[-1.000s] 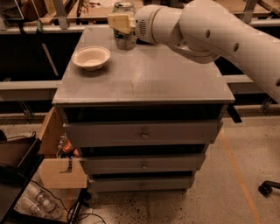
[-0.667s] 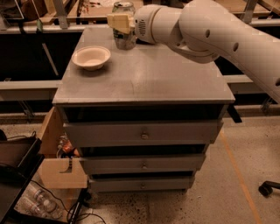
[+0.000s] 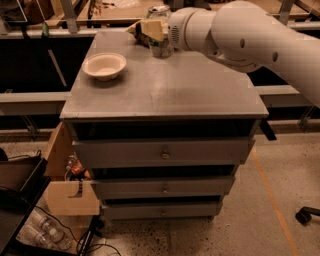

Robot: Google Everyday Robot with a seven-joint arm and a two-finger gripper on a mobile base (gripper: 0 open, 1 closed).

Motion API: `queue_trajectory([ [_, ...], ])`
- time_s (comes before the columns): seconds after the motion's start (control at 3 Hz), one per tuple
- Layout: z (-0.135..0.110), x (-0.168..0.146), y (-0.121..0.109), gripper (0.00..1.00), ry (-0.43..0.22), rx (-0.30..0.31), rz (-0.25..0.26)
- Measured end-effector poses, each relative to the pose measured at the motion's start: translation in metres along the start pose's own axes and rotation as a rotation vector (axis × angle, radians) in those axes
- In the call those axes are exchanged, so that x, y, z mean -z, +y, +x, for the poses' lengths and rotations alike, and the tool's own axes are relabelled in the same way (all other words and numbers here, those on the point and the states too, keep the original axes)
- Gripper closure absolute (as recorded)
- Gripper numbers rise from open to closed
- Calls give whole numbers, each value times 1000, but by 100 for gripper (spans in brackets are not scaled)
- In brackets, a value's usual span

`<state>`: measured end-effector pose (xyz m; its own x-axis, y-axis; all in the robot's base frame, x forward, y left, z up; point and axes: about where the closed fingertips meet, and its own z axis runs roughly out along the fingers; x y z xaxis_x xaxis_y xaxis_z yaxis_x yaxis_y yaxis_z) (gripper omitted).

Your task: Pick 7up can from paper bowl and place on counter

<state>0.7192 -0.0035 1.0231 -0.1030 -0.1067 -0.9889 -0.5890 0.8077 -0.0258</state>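
The 7up can (image 3: 161, 44) is held upright above the grey counter (image 3: 165, 90), its shiny top showing above the gripper. My gripper (image 3: 156, 31) reaches in from the right on the white arm and is closed around the can's upper half, with one cream finger (image 3: 151, 27) across its front. The can's base is well above the counter surface. The paper bowl (image 3: 104, 66) sits empty on the counter's left side, well left and nearer than the can.
The white arm (image 3: 250, 35) spans the back right above the counter. The cabinet has three drawers (image 3: 162, 152). A tan box (image 3: 67, 195) and dark clutter sit on the floor at the left. A wooden table (image 3: 115, 15) stands behind.
The gripper with the can has shifted a little to the right and slightly down above the counter. The bowl has not moved.
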Motion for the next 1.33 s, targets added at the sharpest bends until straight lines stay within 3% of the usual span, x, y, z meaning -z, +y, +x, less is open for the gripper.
queue_trajectory([
  [0.33, 13, 7, -41, 100, 20, 7, 85],
  [0.67, 31, 9, -68, 100, 22, -27, 136],
  [1.33, 76, -12, -76, 100, 29, -128, 97],
])
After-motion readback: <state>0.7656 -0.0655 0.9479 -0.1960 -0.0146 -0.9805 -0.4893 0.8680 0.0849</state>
